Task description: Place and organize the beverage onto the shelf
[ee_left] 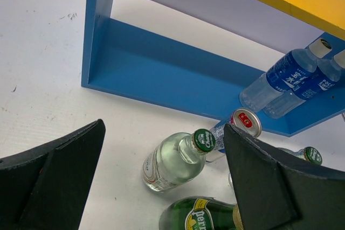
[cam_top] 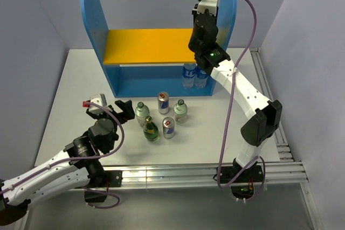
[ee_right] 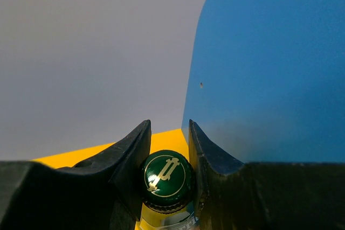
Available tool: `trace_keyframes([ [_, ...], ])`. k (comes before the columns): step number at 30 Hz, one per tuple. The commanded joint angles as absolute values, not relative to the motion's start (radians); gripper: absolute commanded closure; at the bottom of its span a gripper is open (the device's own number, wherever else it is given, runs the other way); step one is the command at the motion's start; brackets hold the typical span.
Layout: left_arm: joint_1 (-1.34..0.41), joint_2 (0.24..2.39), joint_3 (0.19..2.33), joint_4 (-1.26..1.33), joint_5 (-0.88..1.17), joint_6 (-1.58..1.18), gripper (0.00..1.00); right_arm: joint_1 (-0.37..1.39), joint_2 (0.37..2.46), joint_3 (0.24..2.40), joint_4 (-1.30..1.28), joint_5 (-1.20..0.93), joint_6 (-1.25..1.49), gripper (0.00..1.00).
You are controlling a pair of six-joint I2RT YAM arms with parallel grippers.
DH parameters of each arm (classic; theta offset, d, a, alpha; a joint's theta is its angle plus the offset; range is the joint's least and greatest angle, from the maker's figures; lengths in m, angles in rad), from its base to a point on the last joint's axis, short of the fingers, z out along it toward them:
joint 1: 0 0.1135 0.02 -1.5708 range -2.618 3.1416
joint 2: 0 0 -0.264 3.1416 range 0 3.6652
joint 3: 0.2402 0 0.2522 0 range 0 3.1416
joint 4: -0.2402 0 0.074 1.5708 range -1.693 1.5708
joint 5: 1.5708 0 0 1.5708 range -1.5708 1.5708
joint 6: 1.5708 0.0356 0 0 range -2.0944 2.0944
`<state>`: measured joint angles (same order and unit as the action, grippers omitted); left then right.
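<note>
Top view: shelf (cam_top: 94, 20) stood upper centre; five drinks (cam_top: 163, 102) clustered on the table (cam_top: 70, 79) below it; left gripper (cam_top: 113, 109), lower left, spread wide, empty. Left wrist view: clear bottle (ee_left: 175, 160) lower centre, untouched. Right wrist view: right gripper (ee_right: 168, 144) clamped the green-capped clear bottle (ee_right: 166, 175) by its cap, bottom centre, beside the shelf's blue side.

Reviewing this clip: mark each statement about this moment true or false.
1. The right end effector is shut on the green-capped bottle. True.
2. The left one grips a can. False: the left end effector is open and holds nothing.
3. Two blue-labelled bottles stand on the lower level of the shelf. True.
4. Three drinks stand on the top level. False: no drink stands free on the yellow upper board.
</note>
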<state>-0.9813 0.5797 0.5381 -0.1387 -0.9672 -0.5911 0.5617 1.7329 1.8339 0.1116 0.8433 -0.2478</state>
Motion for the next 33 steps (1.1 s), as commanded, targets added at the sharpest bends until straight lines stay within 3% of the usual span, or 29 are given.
trace_keyframes([
  [1,-0.985,0.583,0.537,-0.103,-0.974,-0.589,0.02,0.543,1.713,1.907,0.203,0.839,-0.245,1.0],
  [7,-0.985,0.587,0.534,-0.089,-0.963,-0.578,0.02,0.532,1.701,1.847,0.209,0.884,-0.209,1.0],
  [9,-0.985,0.592,0.537,-0.09,-0.963,-0.58,0.02,0.531,1.701,1.838,0.204,0.9,-0.198,0.79],
  [10,-0.985,0.595,0.538,-0.092,-0.963,-0.58,0.02,0.531,1.7,1.827,0.207,0.905,-0.196,0.55],
  [13,-0.985,0.595,0.54,-0.097,-0.963,-0.583,0.02,0.532,1.7,1.822,0.213,0.92,-0.193,0.24],
  [21,-0.985,0.577,0.532,-0.095,-0.963,-0.584,0.02,0.532,1.692,1.824,0.207,0.931,-0.192,0.17],
  [29,-0.985,0.586,0.548,-0.107,-0.963,-0.587,0.02,0.54,1.592,1.798,0.108,0.89,-0.117,0.0],
  [33,-0.985,0.597,0.569,-0.12,-0.947,-0.604,0.02,0.541,1.551,1.818,0.011,0.828,-0.06,0.0],
])
